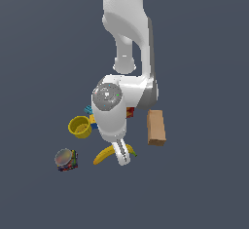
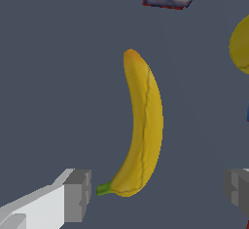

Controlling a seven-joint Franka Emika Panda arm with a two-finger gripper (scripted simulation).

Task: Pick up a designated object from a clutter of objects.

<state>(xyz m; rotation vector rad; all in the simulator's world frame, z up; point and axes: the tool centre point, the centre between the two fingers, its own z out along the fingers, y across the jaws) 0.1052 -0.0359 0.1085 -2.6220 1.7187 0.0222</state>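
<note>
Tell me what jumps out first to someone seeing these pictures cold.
The big white arm dominates the exterior view, reaching down over the clutter. Under its open tool lies a yellow banana, filling the middle of the wrist view, untouched between the two fingers. In the exterior view, a yellow cup sits toward its left and a tan box toward its right.

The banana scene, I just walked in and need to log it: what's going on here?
A white Panda arm hangs over a clutter on the floor, its hand open above the banana. In the wrist view the fingers stand apart on either side of the stem end, not touching it. The banana lies flat, not yet picked up. Nearby sit a yellow cup, a can and a tan box.
</note>
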